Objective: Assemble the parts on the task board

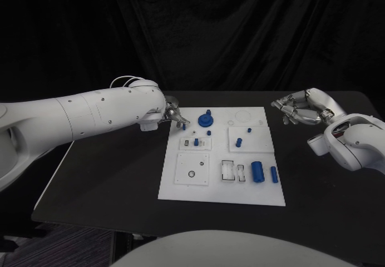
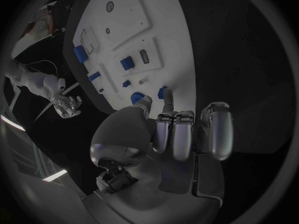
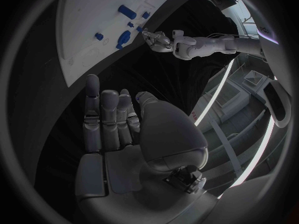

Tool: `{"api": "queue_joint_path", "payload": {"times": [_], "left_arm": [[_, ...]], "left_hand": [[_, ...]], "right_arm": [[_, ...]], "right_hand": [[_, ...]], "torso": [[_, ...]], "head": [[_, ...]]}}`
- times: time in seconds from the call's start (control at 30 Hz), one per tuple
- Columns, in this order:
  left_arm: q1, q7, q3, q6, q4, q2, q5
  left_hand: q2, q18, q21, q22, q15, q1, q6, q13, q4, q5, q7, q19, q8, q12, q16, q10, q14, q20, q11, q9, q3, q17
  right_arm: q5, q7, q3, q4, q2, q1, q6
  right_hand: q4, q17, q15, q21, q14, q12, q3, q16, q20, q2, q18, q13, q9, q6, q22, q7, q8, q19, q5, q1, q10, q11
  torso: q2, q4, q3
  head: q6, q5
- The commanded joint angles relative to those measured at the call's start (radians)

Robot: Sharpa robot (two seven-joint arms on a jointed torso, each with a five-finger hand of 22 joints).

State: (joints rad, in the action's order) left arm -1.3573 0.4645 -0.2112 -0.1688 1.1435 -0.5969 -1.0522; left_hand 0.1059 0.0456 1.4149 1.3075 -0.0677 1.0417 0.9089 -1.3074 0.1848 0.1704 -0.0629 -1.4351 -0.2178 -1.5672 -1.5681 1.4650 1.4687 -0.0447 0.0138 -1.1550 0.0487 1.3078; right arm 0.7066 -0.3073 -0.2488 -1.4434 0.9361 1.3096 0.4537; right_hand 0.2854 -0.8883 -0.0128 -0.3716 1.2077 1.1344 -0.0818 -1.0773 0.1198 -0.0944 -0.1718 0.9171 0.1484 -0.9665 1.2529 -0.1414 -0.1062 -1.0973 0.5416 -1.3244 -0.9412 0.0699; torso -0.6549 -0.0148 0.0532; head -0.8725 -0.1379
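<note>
A white task board [image 1: 172, 192] lies at the middle of the black counter [image 1: 104, 183], carrying small blue parts. The robot's left hand [image 1: 175, 115] sits at the board's far left corner, fingertips down beside a small blue peg [image 1: 183, 126] at that edge; the left wrist view shows the fingers [image 2: 168, 100] close against the blue piece, but whether they actually grip it cannot be told. Just beyond the peg toward the board's centre stands a larger blue knob-shaped part [image 1: 206, 118]. Nearer the board's middle, a blue pin [image 1: 241, 142] rests on a raised white square, and at the near right side a blue cylinder [image 1: 257, 171] lies next to a slimmer blue bar [image 1: 274, 174]. The right hand [image 1: 299, 109] hovers off the board's far right corner, above the counter, clear of the board, its fingers loosely extended and holding nothing, as the right wrist view confirms.
</note>
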Motion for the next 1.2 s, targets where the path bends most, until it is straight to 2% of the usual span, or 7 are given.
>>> {"api": "queue_joint_path", "payload": {"times": [0.03, 0.43, 0.63, 0.97, 1.2], "left_arm": [[0.002, -0.022, 0.001, -0.007, -0.003, 0.004, -0.007], [0.003, -0.025, 0.001, -0.016, -0.020, 0.019, -0.007], [0.004, -0.026, 0.001, -0.019, -0.032, 0.027, -0.006], [0.005, -0.018, 0.001, -0.028, -0.041, 0.032, -0.006], [0.005, -0.012, 0.001, -0.030, -0.042, 0.034, -0.006]], "left_hand": [[0.001, 0.011, -0.003, 0.085, 0.007, -0.006, 0.006, -0.263, 0.004, -0.003, -0.001, 0.001, 0.001, -0.004, -0.003, 0.106, 0.102, -0.006, -0.006, 0.000, 0.003, 0.263], [0.004, 0.013, -0.008, 0.082, 0.007, 0.003, 0.006, -0.263, -0.004, 0.017, -0.001, 0.004, 0.005, -0.004, -0.003, 0.106, 0.102, -0.006, -0.005, 0.002, 0.011, 0.263], [0.003, 0.013, -0.011, 0.083, 0.005, 0.020, 0.008, -0.263, -0.026, 0.064, 0.001, 0.005, 0.011, -0.004, -0.003, 0.106, 0.102, -0.006, -0.004, 0.005, 0.028, 0.263], [0.002, 0.014, -0.014, 0.081, 0.005, 0.026, 0.008, -0.263, -0.036, 0.083, 0.002, 0.007, 0.015, -0.004, -0.003, 0.106, 0.102, -0.005, -0.003, 0.006, 0.038, 0.263], [0.002, 0.015, -0.017, 0.079, 0.004, 0.030, 0.008, -0.263, -0.042, 0.092, 0.003, 0.009, 0.017, -0.004, -0.003, 0.106, 0.102, -0.005, -0.002, 0.007, 0.044, 0.263]], "right_arm": [[0.004, 0.016, 0.001, 0.001, 0.000, -0.003, -0.010], [0.004, 0.021, 0.001, 0.001, -0.001, -0.003, -0.015], [0.004, 0.021, 0.001, -0.001, -0.001, -0.003, -0.018], [0.004, 0.020, 0.001, -0.003, -0.001, -0.003, -0.018], [0.004, 0.020, 0.001, -0.004, -0.001, -0.003, -0.019]], "right_hand": [[0.001, 0.001, 0.002, 0.004, 0.003, -0.005, -0.004, -0.003, 0.001, -0.001, -0.009, -0.001, -0.001, 0.002, 0.001, -0.002, 0.004, -0.007, 0.003, -0.009, 0.006, 0.001], [0.001, 0.001, 0.002, 0.005, 0.003, -0.005, -0.005, -0.003, 0.001, 0.000, -0.009, -0.002, -0.001, 0.002, 0.002, -0.002, 0.004, -0.007, 0.005, -0.010, 0.007, 0.001], [-0.001, 0.001, 0.002, 0.006, 0.003, -0.005, -0.011, -0.004, 0.001, 0.001, -0.009, -0.003, -0.002, 0.002, 0.003, -0.001, 0.004, -0.007, 0.011, -0.016, 0.006, 0.000], [-0.003, 0.003, 0.002, 0.007, 0.002, -0.006, -0.015, -0.003, 0.001, 0.003, -0.009, -0.006, -0.002, 0.002, 0.004, -0.001, 0.004, -0.008, 0.017, -0.021, 0.008, 0.000], [-0.003, 0.003, 0.003, 0.008, 0.003, -0.006, -0.017, -0.003, 0.001, 0.004, -0.009, -0.007, -0.002, 0.002, 0.004, -0.002, 0.004, -0.008, 0.020, -0.024, 0.009, 0.000]], "torso": [[0.000, -0.0006, -0.0004], [0.000, 0.0001, -0.0001], [-0.001, 0.0000, 0.0002], [0.000, -0.0003, 0.0006], [0.000, -0.0002, 0.0001]], "head": [[0.000, -0.002], [0.000, -0.001], [0.000, -0.001], [0.000, 0.001], [0.000, -0.009]]}}
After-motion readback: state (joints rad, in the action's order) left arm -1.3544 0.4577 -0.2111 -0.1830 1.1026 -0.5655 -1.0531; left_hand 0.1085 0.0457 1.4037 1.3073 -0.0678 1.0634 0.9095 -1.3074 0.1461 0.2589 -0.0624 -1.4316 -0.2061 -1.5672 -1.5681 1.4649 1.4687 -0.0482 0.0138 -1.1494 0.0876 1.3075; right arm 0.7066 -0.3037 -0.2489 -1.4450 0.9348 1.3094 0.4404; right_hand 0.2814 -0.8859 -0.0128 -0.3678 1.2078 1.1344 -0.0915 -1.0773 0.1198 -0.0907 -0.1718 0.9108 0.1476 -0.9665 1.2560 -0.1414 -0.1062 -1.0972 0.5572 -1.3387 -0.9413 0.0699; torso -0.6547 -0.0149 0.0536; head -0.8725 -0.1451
